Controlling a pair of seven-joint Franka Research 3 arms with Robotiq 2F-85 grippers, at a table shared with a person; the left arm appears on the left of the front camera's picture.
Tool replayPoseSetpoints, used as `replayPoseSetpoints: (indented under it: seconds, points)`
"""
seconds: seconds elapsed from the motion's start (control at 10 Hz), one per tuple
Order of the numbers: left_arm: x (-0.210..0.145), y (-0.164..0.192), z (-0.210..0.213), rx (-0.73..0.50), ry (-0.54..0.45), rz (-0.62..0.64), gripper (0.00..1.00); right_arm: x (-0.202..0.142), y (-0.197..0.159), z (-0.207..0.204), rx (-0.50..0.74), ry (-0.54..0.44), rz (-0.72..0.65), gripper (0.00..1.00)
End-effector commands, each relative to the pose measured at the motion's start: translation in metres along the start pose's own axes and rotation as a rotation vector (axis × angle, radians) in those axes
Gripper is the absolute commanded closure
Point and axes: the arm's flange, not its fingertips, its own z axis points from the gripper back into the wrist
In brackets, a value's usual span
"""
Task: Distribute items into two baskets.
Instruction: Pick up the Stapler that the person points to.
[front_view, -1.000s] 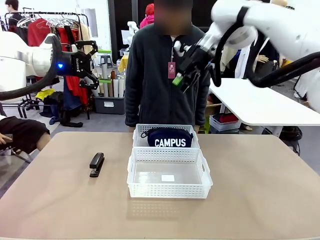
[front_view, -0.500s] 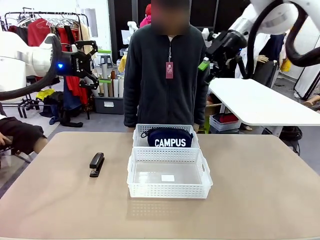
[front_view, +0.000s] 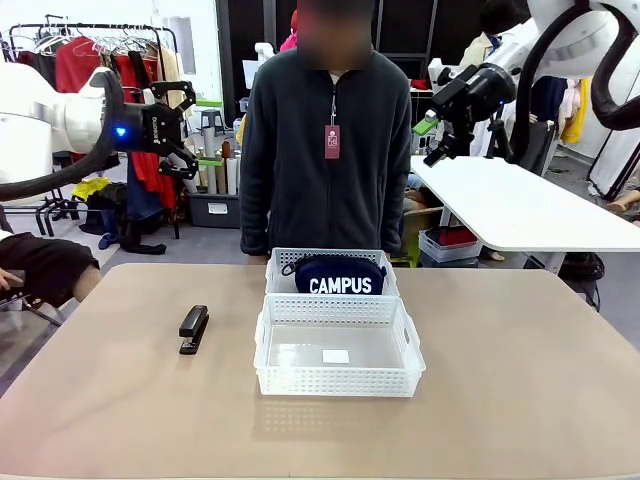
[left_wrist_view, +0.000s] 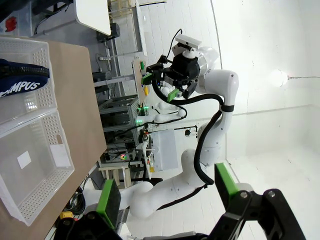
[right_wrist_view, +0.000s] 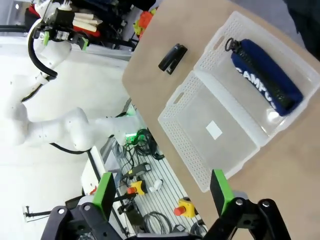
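Two baskets (front_view: 338, 380) edge to edge; stapler (front_view: 193, 329) apart.

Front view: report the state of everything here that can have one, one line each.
pouch, lying inside the far basket, print facing the camera
far basket, upright, holding the pouch
near basket, upright, empty but for a white label on its floor
stapler, closed, lying on the table left of the baskets
left gripper, jaws open, raised, holding nothing
right gripper, jaws open, raised, holding nothing
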Motion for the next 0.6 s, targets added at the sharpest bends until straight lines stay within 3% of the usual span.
replayPoseSetpoints:
  seconds: [0.0, 0.2, 0.3, 0.5]
  points:
    - [-0.002, -0.001, 0.001, 0.006, 0.000, -0.004, 0.00, 0.004, 0.005, -0.001, -0.015, 0.019, 0.014, 0.00]
    - [-0.002, -0.001, 0.001, 0.006, 0.000, -0.004, 0.00, 0.003, 0.004, -0.007, 0.000, 0.011, 0.007, 0.00]
    - [-0.002, -0.001, 0.001, 0.006, 0.000, -0.004, 0.00, -0.004, -0.001, 0.010, 0.142, -0.104, -0.162, 0.00]
    - [-0.002, -0.001, 0.001, 0.006, 0.000, -0.004, 0.00, -0.022, -0.009, 0.039, 0.259, -0.267, -0.257, 0.00]
